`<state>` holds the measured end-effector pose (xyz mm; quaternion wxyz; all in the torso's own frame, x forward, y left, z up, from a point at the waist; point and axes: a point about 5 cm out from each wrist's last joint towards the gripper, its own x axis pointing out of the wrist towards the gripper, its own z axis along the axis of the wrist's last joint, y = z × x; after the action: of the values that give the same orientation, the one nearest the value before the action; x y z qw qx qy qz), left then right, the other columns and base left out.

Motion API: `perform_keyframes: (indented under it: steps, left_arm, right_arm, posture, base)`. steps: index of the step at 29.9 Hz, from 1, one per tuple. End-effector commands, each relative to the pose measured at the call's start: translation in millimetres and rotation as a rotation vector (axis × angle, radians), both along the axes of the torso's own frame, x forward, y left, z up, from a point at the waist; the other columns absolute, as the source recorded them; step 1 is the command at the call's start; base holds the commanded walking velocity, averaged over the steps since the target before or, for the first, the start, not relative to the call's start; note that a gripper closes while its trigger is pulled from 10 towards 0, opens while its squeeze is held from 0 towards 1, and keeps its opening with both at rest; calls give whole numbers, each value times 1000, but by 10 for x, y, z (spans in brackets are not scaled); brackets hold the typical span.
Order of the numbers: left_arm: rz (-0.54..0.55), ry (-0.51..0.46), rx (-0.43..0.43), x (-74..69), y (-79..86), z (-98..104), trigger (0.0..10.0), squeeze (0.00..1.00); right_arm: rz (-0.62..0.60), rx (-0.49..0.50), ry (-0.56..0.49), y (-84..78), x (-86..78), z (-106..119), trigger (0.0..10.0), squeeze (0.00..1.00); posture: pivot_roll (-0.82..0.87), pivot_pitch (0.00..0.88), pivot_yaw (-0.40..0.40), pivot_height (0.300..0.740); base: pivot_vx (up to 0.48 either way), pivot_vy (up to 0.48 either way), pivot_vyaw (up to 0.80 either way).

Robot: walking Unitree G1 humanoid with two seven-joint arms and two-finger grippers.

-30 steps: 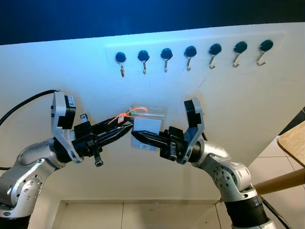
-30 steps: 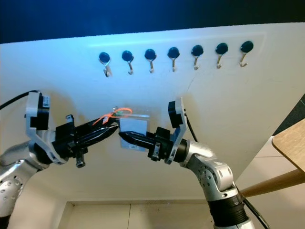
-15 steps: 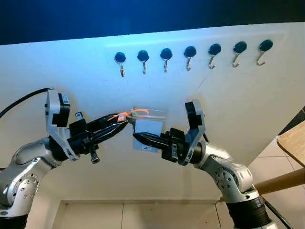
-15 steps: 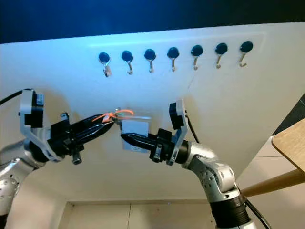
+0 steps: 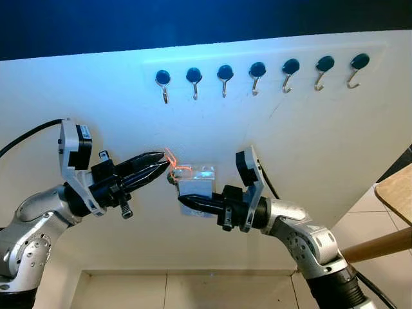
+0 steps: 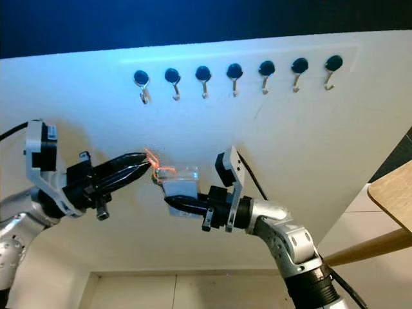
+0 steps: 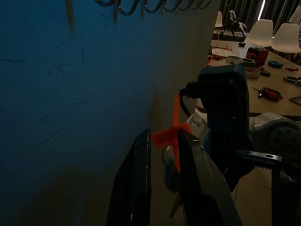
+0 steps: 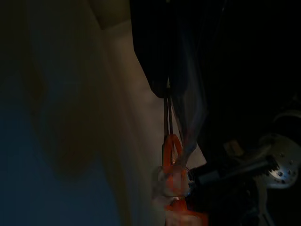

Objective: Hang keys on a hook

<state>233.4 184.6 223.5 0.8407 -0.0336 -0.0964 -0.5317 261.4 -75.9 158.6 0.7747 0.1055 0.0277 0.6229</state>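
Observation:
A row of several metal hooks point(image 5: 224, 77) with dark blue knobs runs along the white wall point(image 5: 322, 141), above both arms. The key bundle is a clear plastic tag point(image 5: 196, 185) with a thin orange loop point(image 5: 172, 158). It hangs in front of the wall below the leftmost hooks. My left gripper point(image 5: 162, 166) is slightly open at the orange loop point(image 7: 171, 134), fingertips pointing right. My right gripper point(image 5: 183, 202) comes in from the right, just beneath the tag, and is shut on its lower edge. In the dark right wrist view the orange loop point(image 8: 171, 149) hangs beyond the fingers.
A wooden table corner point(image 5: 396, 187) and its leg point(image 5: 381, 244) jut in at the right. Tiled floor point(image 5: 193, 291) lies below the wall. A black cable point(image 5: 32, 138) arcs behind my left arm. A dark blue band point(image 5: 193, 19) tops the wall.
The right gripper has moved down and to the left with the tag. The left gripper's tips have lifted a little, and the orange loop now stands up at them.

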Motion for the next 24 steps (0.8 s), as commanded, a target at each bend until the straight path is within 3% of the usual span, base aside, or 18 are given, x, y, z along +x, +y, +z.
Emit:
perform_keyframes:
  steps: [1, 10, 17, 24]
  left_arm:
    - [9, -13, 22, -3, 32, 26, 10000, 0]
    - [-3, -11, 24, 6, -7, 9, 10000, 0]
    - [-11, -13, 31, 3, -19, 2, 10000, 0]
    - [-59, -43, 121, -63, -31, 48, 10000, 0]
  right_arm:
    - [10, -19, 13, 26, -22, -63, 0, 0]
    - [17, -38, -9, 52, -11, -68, 0, 0]
    - [18, 3, -9, 35, -12, -30, 0, 0]
    - [13, -29, -8, 6, -5, -61, 0, 0]
  posture:
    - [-82, 66, 77, 740]
    - [-83, 60, 77, 740]
    - [-84, 64, 76, 740]
    - [-83, 66, 73, 740]
  base:
    - [0, 0, 0]
    - [0, 0, 0]
    - [0, 0, 0]
    - [0, 0, 0]
